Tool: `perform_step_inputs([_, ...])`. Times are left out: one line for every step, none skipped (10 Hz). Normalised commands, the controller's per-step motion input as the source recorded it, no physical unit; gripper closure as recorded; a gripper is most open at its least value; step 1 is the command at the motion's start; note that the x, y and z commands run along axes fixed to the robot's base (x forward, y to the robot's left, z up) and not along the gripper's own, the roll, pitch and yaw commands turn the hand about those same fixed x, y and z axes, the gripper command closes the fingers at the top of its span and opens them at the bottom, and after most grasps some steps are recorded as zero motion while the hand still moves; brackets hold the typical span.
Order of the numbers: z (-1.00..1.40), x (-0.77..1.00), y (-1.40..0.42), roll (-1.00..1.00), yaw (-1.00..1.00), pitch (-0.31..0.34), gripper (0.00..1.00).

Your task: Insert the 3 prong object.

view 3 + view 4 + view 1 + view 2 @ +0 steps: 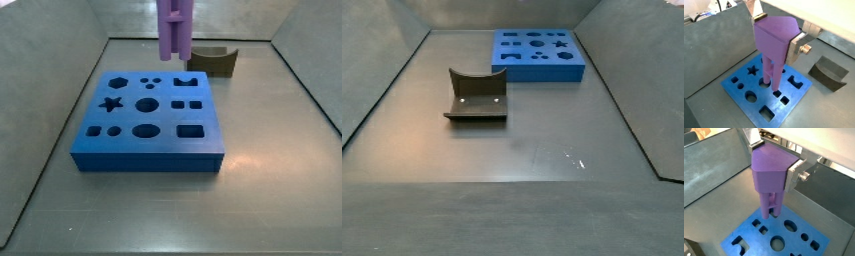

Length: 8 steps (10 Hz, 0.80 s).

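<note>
No writing or brand can be read on any piece. The claw (774, 168) pinches the one purple 3 prong object (771, 183) between its silver fingers (794, 173), holding it above the blue block (767, 92). Its long axis stands upright, head up in the claw and prongs pointing down at the block's cut-out holes; in a side view the prongs (175, 30) hang over the block's far edge. One brown block with a curved notch (476, 97) rests on the bench (516, 150), well apart from the one blue block.
</note>
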Motion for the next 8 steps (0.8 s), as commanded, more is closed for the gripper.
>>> perform_step_inputs([-0.09,-0.16,0.21,0.00,-0.76,0.000,1.00])
perform_step_inputs([-0.25,-0.06,0.00,0.02,-1.00,0.046,1.00])
perform_step_inputs([-0.21,-0.05,0.00,0.01,-1.00,0.017,1.00])
perform_step_inputs([-0.14,-0.06,0.01,0.00,-1.00,0.000,1.00])
perform_step_inputs([-0.13,-0.14,0.20,0.00,-0.80,0.000,1.00])
perform_step_inputs([-0.17,-0.24,0.45,0.00,-0.53,0.000,1.00])
perform_step_inputs([-0.28,-0.27,0.63,0.00,-0.33,-0.080,1.00])
perform_step_inputs([-0.31,-0.23,0.56,0.00,-0.41,-0.071,1.00])
